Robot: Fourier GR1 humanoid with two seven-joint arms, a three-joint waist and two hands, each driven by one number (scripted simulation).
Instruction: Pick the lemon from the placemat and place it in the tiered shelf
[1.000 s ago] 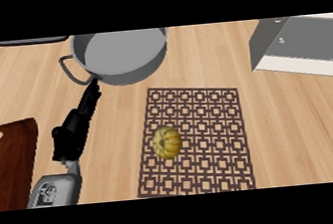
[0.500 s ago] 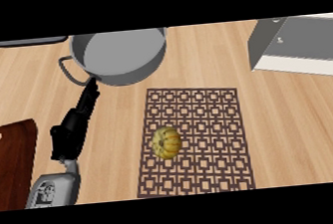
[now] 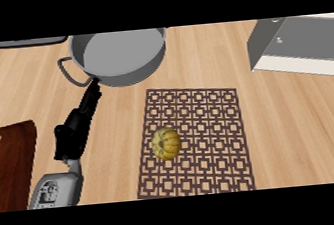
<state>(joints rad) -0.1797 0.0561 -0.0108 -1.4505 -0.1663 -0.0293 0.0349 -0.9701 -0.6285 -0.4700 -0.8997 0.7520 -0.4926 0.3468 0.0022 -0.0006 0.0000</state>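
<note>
- left hand (image 3: 75, 130) is the only one showing; fingers look straight and empty, hard to say
- lemon (image 3: 166, 143) lies to its right, mid mat (image 3: 199, 106), long axis pointing away
- shelf (image 3: 305, 44) far right

Ribbed yellow lemon (image 3: 166, 143) on brown lattice placemat (image 3: 199, 106) — grey tiered shelf (image 3: 305, 44) well apart
</note>
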